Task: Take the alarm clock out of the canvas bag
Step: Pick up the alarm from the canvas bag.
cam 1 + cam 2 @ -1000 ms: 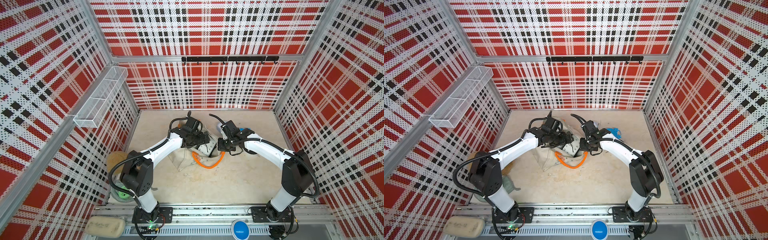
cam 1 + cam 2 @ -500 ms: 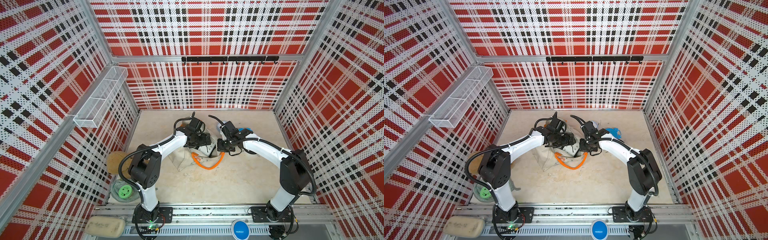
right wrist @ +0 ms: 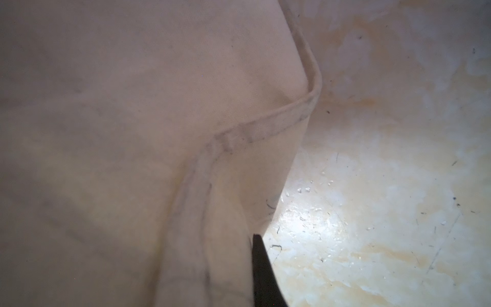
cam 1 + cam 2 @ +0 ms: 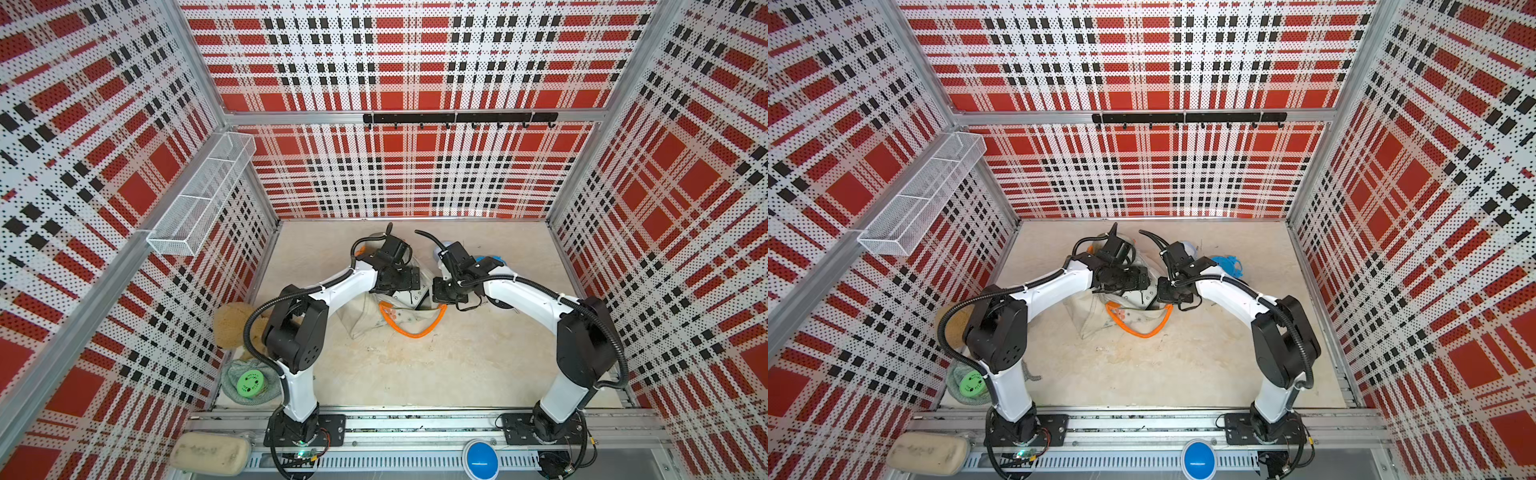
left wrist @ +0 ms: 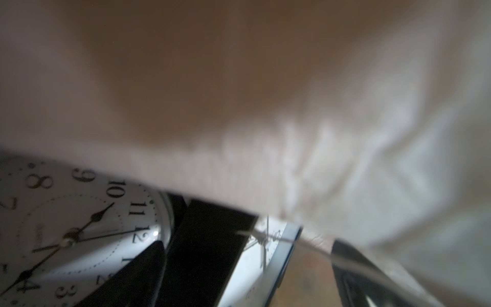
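We see a cream-white canvas bag [image 4: 360, 316] with orange strap handles [image 4: 415, 333], and a mottled beige surface [image 4: 436, 374]. The alarm clock [image 5: 79, 226] shows us a white dial with black numerals. We note walls [image 4: 395, 178] in red, white and black plaid, and a tan plush toy [image 4: 230, 322].

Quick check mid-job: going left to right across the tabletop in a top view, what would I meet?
On the tabletop: tan plush toy → canvas bag → blue object.
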